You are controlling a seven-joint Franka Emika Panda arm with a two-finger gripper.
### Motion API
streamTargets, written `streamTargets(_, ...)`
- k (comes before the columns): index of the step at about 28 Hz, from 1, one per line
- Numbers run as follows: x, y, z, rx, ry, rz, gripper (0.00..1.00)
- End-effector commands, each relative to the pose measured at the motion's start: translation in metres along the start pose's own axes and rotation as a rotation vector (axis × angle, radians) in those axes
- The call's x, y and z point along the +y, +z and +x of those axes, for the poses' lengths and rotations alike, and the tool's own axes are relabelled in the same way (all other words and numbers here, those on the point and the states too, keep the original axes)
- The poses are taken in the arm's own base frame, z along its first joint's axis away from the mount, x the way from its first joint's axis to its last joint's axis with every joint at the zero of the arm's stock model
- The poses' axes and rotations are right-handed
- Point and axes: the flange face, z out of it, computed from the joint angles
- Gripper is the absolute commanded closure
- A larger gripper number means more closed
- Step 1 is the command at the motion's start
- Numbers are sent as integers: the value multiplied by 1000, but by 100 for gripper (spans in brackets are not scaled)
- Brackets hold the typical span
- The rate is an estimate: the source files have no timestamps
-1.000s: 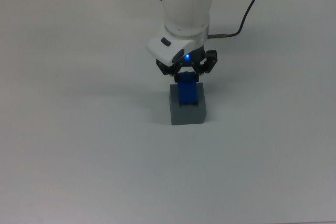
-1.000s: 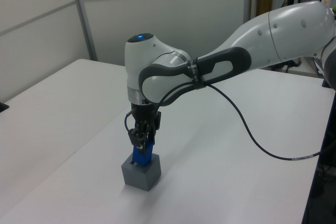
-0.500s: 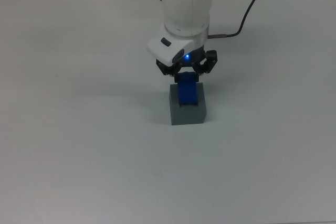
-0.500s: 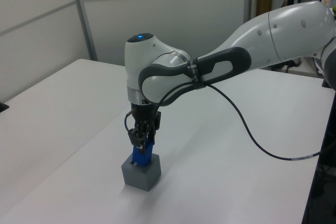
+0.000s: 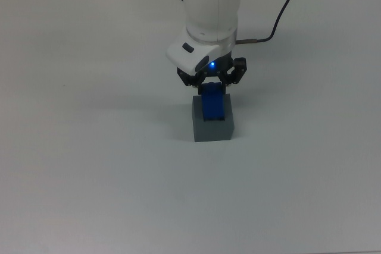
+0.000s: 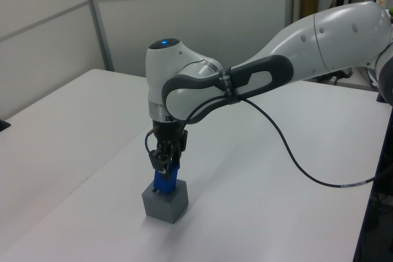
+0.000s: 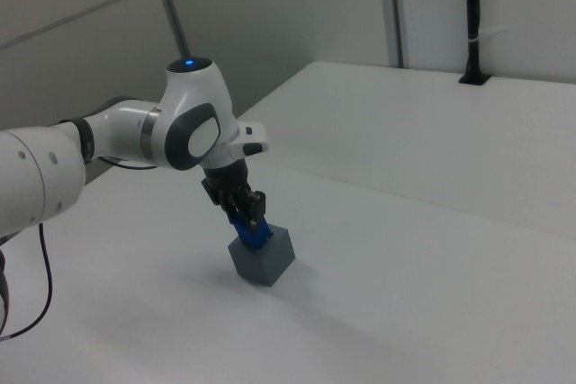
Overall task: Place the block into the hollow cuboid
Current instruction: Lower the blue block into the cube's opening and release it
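Note:
The grey hollow cuboid (image 5: 212,129) stands on the white table, about the middle of the top view. The blue block (image 5: 212,105) stands upright with its lower end inside the cuboid's top recess and its upper part sticking out. My gripper (image 5: 211,89) points straight down over the cuboid and is shut on the block's upper end. In the left view the block (image 6: 164,181) shows as a short blue strip between the gripper (image 6: 163,167) and the cuboid (image 6: 164,204). The right view shows the same stack: gripper (image 7: 247,213), block (image 7: 256,235), cuboid (image 7: 265,260).
A black cable (image 5: 284,10) runs from the arm's wrist toward the top view's far right. The white table (image 5: 89,147) spreads wide on all sides of the cuboid. Wall panels and a black post (image 7: 472,15) stand beyond the table's edges.

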Motion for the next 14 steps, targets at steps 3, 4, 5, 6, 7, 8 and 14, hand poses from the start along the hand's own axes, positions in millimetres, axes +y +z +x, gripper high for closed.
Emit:
streamTargets(3,4,14,6,0,9,-3,100)
streamTargets(4,6,14,7,4,12,-2,100)
streamTargets(5,7,14,8,13,13,-1,100)
streamTargets(6,8,18,11,26,14,1,100)
streamTargets(7,9,17,11,29,16,0,100)
streamTargets(8,9,18,12,29,17,1,100)
streamTargets(14,11,18,12,30,16,-4,96)
